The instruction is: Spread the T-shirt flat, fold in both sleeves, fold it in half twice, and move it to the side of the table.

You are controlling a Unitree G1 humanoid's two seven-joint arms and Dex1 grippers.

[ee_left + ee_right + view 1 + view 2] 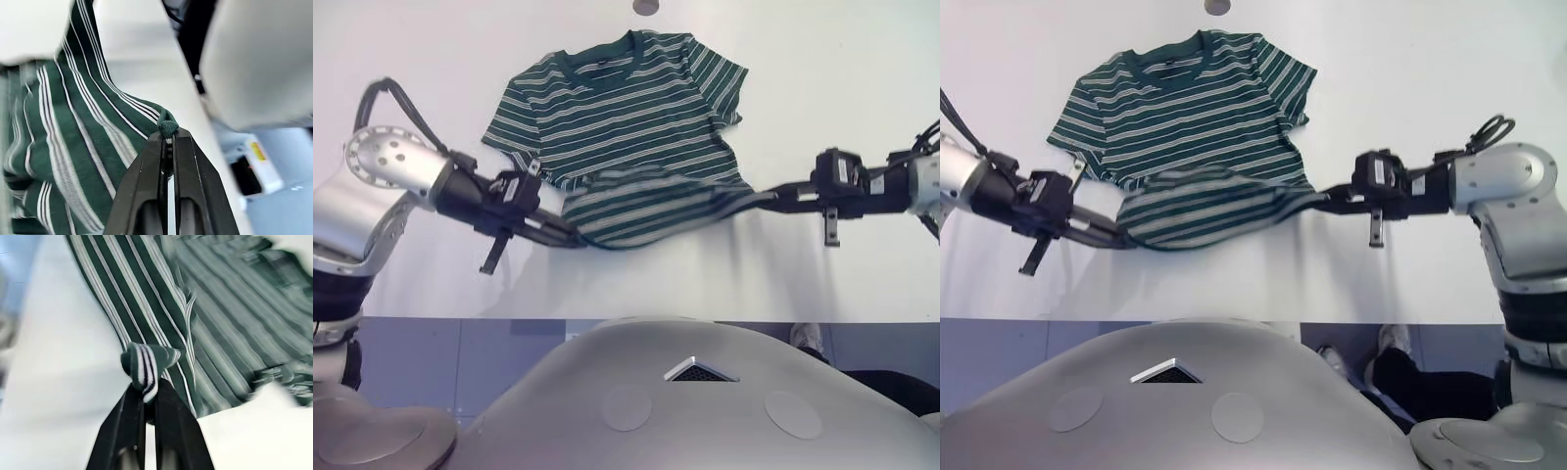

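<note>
**Two thin pinches on a sagging hem**

My left claw (168,142) is closed on a small nub of green striped cloth at the bottom corner of the T-shirt (617,108) on my left. My right claw (146,396) is clamped on a rolled wad of the opposite bottom corner. The shirt lies on the white counter (822,69) with its collar away from me. Its upper half rests on the surface, while the hem (641,233) hangs lifted and slack between my two claws.

The left bite worries me most. Only a tip of fabric pokes past the fingers, so a sharp outward pull could slip it free and drop that corner in a heap.

On the right I cannot tell whether the wad holds both layers or one. With one layer, front and back would part and the shirt would not settle flat.

If one arm pulls harder than the other, the whole garment would likely skew or slide across the counter. The sleeve on my right (724,88) looks rumpled at its lower edge, and a tug might tuck it underneath.

Setting the hem down too close to me risks draping it over the counter's near edge.
</note>
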